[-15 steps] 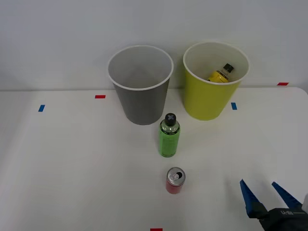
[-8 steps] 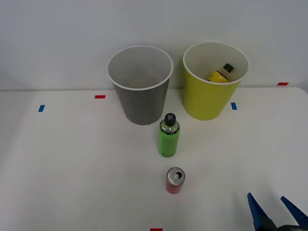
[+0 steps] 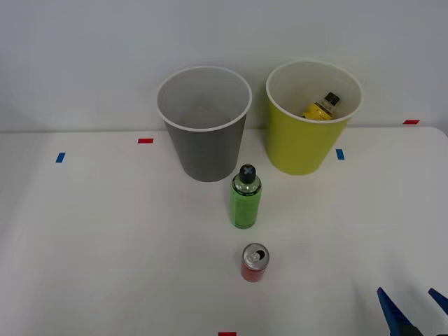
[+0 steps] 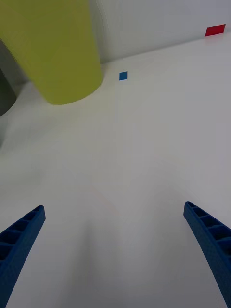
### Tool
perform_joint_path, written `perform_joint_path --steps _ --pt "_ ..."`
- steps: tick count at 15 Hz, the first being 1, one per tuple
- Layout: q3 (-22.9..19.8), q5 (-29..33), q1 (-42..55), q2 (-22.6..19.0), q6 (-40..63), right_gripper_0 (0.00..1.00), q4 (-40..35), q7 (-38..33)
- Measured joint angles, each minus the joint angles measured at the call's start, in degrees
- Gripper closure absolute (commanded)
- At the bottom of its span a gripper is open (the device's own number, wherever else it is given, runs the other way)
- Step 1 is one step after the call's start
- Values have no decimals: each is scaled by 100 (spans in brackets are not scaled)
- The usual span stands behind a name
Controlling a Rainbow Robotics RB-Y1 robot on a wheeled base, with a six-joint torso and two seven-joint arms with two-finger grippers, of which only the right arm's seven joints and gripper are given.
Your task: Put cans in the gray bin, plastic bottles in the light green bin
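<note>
White table [image 3: 105,238] against a pale wall, with small red and blue tape marks along its far edge and 1 red mark at the near edge.

Gray bin [image 3: 204,124] stands upright at the far edge, near the middle; inside looks pale and bare. Light green bin [image 3: 312,119] stands upright just beside it, toward the far right corner (the 2 rims apart, not touching). Yellow-labelled bottle [image 3: 321,106] lies tilted inside the light green bin, black cap uppermost.

Green-labelled bottle [image 3: 246,197] stands upright on the table just in front of the gray bin, between the 2 bins' bases, black cap on. Red can [image 3: 255,262] stands upright nearer the near edge, in front of that bottle and apart from it, silver top and tab showing.

Right gripper [image 3: 414,311] sits at the near right corner, well apart from can and bottle. Wrist view: the 2 blue ribbed fingers [image 4: 210,238] spread wide, nothing between them, bare table beneath.
</note>
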Motion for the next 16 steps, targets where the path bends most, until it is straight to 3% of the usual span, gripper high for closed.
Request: perform_joint_path --steps 8,16 --pt "18 0 129 -200 -42 0 -5 -320" --pt "484 329 193 -159 -673 0 -3 -411"
